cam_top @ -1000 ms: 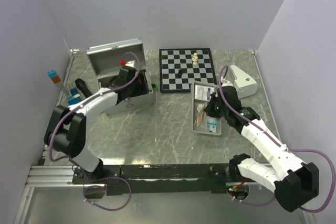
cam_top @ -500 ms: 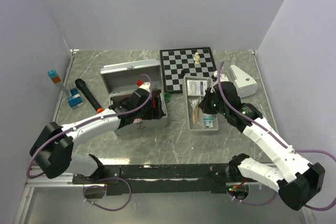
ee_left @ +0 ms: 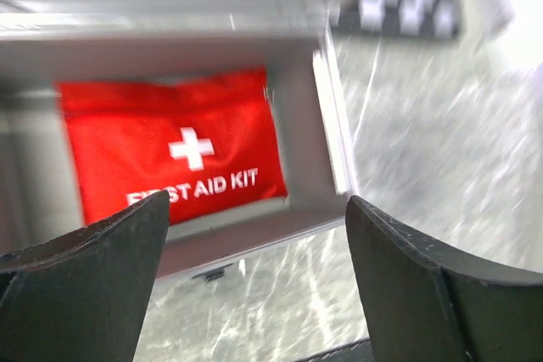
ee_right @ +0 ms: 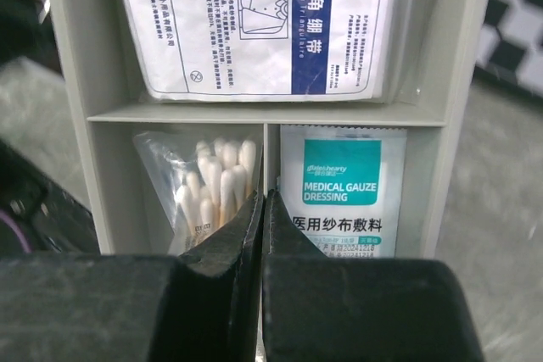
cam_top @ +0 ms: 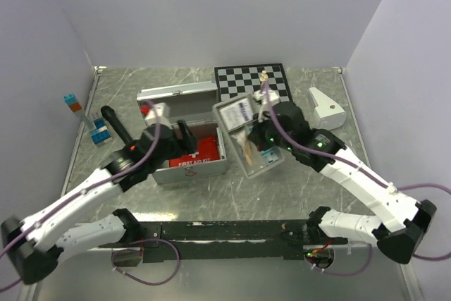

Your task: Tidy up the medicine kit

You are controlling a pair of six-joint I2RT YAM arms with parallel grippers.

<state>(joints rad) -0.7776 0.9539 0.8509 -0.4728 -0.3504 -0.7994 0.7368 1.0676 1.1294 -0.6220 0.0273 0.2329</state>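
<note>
The medicine kit (cam_top: pixel 184 168), a silver metal case, stands open with its lid (cam_top: pixel 176 93) raised. The red first-aid pouch (cam_top: pixel 199 153) (ee_left: pixel 170 154) lies flat inside. My left gripper (cam_top: pixel 173 139) (ee_left: pixel 256 201) hovers open above the case's near wall, holding nothing. A shallow grey tray (cam_top: pixel 227 132) (ee_right: pixel 72 108) hangs tilted just right of the case. My right gripper (cam_top: pixel 259 147) (ee_right: pixel 265 203) is shut on the tray's middle divider. The tray holds a white packet (ee_right: pixel 254 19), cotton swabs (ee_right: pixel 216 180) and a gauze sachet (ee_right: pixel 343 188).
A chessboard (cam_top: pixel 243 79) with a few pieces lies behind the tray. A white wedge-shaped object (cam_top: pixel 326 107) sits at the back right. A black cylinder (cam_top: pixel 113 123) and blue blocks (cam_top: pixel 99 134) lie left of the case, near the left wall.
The case slid right and toward the near edge, then my left gripper opened wider and drew back from it. My right gripper lifted the tray and carried it left, tilted, to the case.
</note>
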